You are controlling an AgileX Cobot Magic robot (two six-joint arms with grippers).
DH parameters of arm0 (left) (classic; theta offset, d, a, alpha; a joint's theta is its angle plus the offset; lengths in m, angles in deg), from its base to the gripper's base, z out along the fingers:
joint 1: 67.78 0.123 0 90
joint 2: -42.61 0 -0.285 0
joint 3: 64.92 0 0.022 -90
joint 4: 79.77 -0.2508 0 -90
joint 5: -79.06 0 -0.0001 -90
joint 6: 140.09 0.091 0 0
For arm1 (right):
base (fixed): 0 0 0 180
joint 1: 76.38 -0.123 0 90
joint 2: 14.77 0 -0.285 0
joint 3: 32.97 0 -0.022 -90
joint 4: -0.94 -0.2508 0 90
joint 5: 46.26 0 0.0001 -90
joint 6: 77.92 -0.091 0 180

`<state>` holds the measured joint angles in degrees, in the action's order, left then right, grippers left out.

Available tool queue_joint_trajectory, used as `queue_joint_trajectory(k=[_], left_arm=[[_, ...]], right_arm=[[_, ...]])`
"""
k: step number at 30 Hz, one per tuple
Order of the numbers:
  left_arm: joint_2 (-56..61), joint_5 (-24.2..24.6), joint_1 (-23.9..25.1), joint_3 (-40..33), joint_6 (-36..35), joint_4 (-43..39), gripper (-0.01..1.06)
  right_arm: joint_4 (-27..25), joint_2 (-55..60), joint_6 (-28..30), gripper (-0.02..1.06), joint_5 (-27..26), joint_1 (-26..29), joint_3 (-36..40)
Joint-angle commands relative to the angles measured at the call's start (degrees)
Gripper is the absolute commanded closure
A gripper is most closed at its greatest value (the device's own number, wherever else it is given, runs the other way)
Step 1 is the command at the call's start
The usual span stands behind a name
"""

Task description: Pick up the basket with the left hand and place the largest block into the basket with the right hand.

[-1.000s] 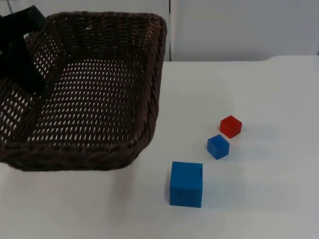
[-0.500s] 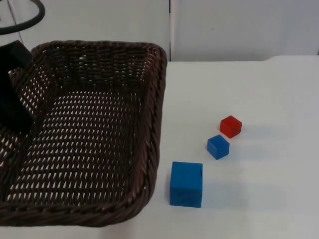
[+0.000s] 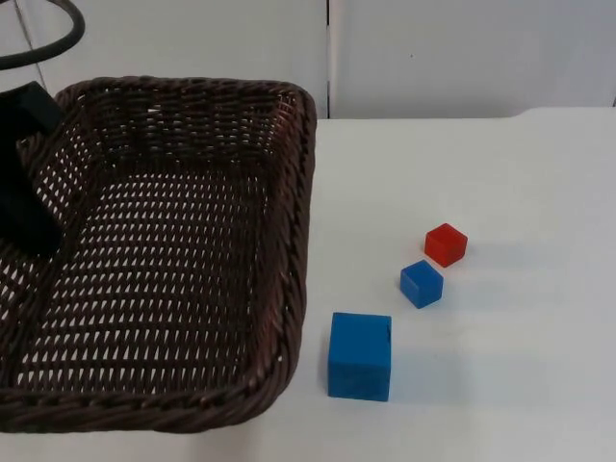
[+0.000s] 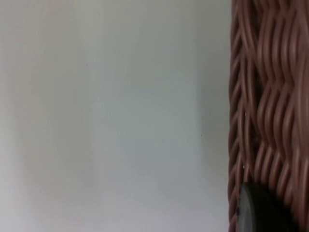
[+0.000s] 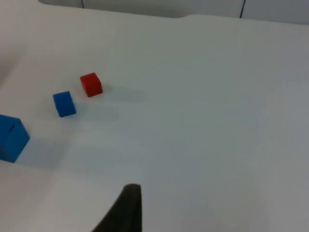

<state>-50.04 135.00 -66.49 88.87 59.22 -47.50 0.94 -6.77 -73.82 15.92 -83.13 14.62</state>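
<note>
Basket (image 3: 173, 260) hangs pinched at frame left in left gripper (image 3: 24, 183); large blue block (image 3: 359, 355) untouched on table (image 3: 520, 173), right gripper's state indiscernible.

dark wicker basket (image 3: 183, 260) (open side up) — big blue block (image 3: 360, 355) just beside it.

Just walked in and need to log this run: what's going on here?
The left claw holds the brown wicker basket by its left rim, above the white table. Three blocks sit on the table to the basket's right: a large blue block, a small blue block and a small red block, none touched yet. The right claw hangs above the table, away from the blocks. The basket is empty.
</note>
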Motion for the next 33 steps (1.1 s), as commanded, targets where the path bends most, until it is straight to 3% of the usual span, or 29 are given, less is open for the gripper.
queue_joint_trajectory(k=[1, 12, 19, 33], left_arm=[[0.82, 0.09, 0.09, 0.01, -0.1, 1.44, 1.05], [0.82, 0.29, 0.09, 0.01, -0.1, 1.8, 1.05], [0.82, 0.29, 0.09, 0.01, -0.1, 2.04, 1.05], [0.82, 0.4, 0.09, 0.01, -0.1, 2.05, 1.05]], right_arm=[[0.0, -0.21, 0.6, 0.0, -0.55, 0.27, 0.02], [-0.63, 9.3, 1.71, 0.0, -1.01, 0.27, -0.35], [-0.63, 21.59, 1.71, 0.0, -8.21, 0.27, -4.89], [-1.78, 44.82, 4.81, 0.0, -13.0, 0.27, -15.36]])
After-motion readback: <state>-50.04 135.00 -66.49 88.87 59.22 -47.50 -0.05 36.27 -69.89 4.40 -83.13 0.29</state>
